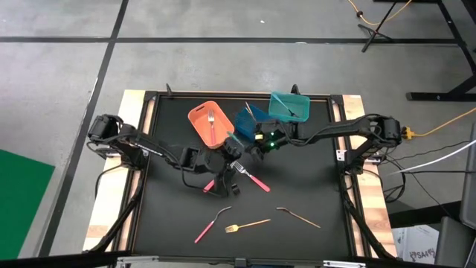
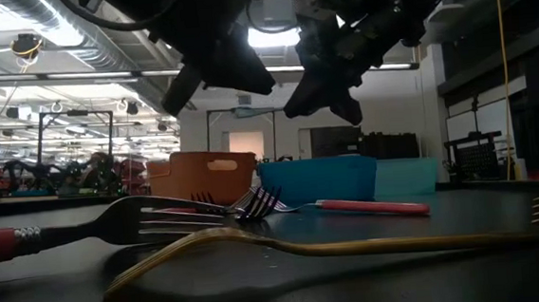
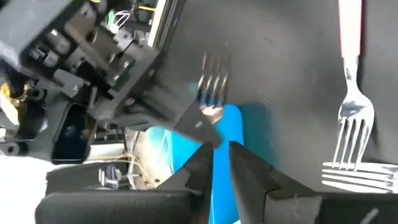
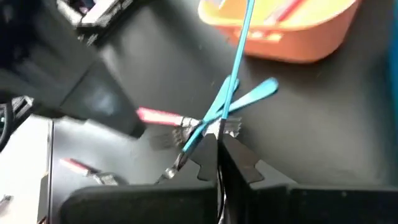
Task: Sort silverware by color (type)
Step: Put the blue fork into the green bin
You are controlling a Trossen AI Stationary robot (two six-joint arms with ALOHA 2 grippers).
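Observation:
My right gripper [image 4: 217,146] is shut on blue-handled silverware: one light-blue handle sticks out past its fingertips, above the mat in front of the orange bin [image 1: 210,123]. My left gripper [image 3: 221,165] faces it, slightly open, and the blue bin shows through the gap between its fingers. A fork head [image 3: 214,84] points away beyond them. Both grippers [image 2: 184,86] [image 2: 332,94] hang clear of the table. Pink-handled forks [image 1: 254,179] [image 1: 210,183] lie on the mat below them. My right gripper pinches one blue-handled piece between its two fingers at its metal neck [image 4: 208,127], where handle meets head. It comes slanting down from the table's right. The piece is lifted clear, its handle reaching past the fingertips. My left gripper: its fingers [image 3: 249,171] have no blue handle between them.
A blue bin [image 1: 249,123] and a teal bin [image 1: 288,106] stand right of the orange bin at the far edge. A pink fork [image 1: 208,227] and two gold pieces [image 1: 249,223] [image 1: 299,217] lie near the front edge.

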